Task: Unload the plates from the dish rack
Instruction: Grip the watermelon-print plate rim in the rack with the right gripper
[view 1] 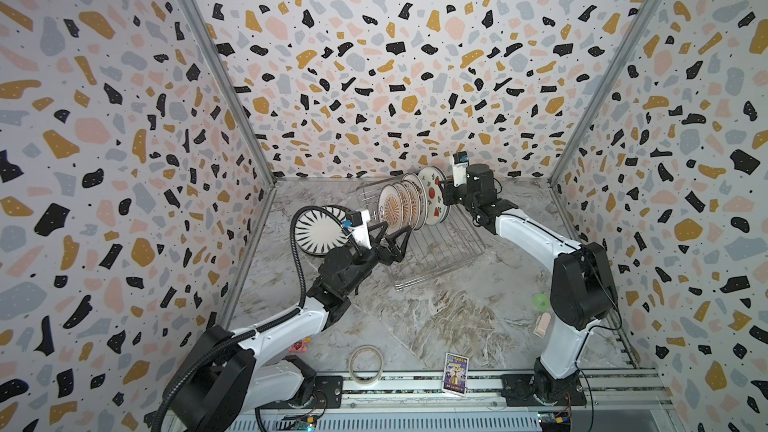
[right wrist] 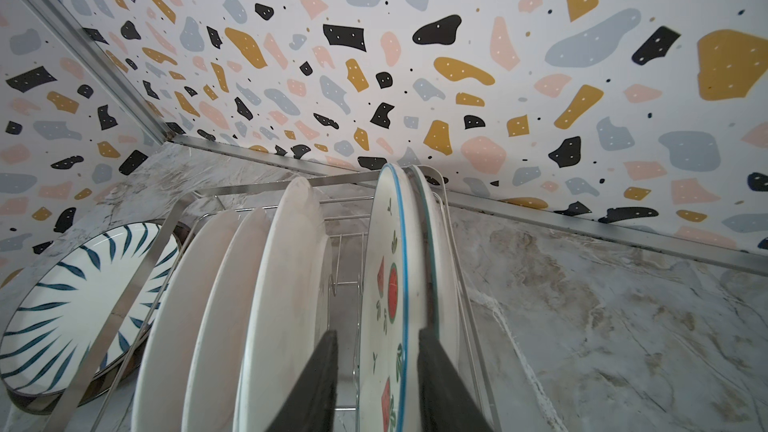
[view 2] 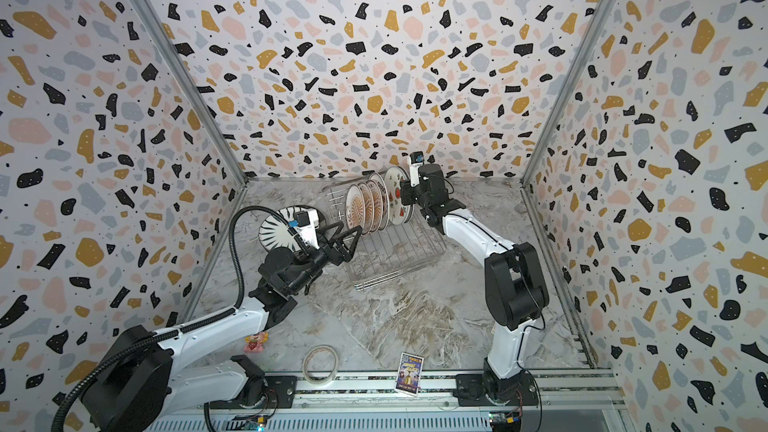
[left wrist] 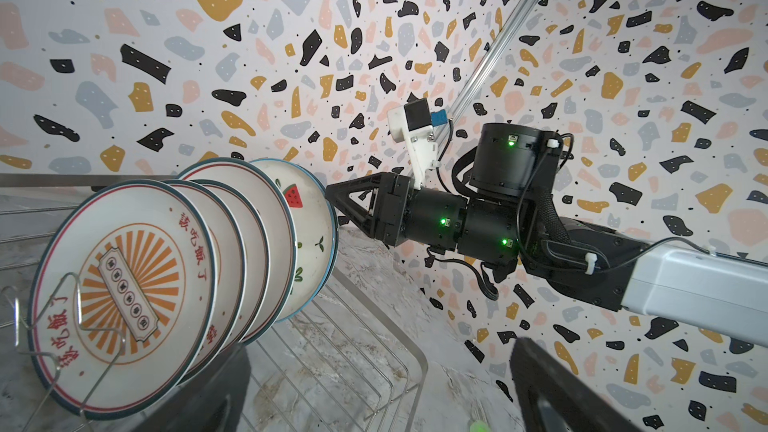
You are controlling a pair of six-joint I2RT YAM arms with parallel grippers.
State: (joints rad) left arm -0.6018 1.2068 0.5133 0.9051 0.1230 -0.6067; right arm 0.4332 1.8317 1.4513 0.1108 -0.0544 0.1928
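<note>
Where the plates stood: upright in the dish rack [view 1: 457, 243], except 1 striped plate [view 1: 322, 234] flat on the desk [view 1: 436, 317].
Right fingers [right wrist: 316, 376]: 1 on each face of the watermelon plate [right wrist: 386, 284] at its rim; whether they pinched it was unclear.
Left fingers [view 1: 402, 243]: spread wide, empty, beside the rack.
Handling: probably stiff, slippery and breakable; grip the rim and lift straight up.

Two overhead views, two wrist close-ups
</note>
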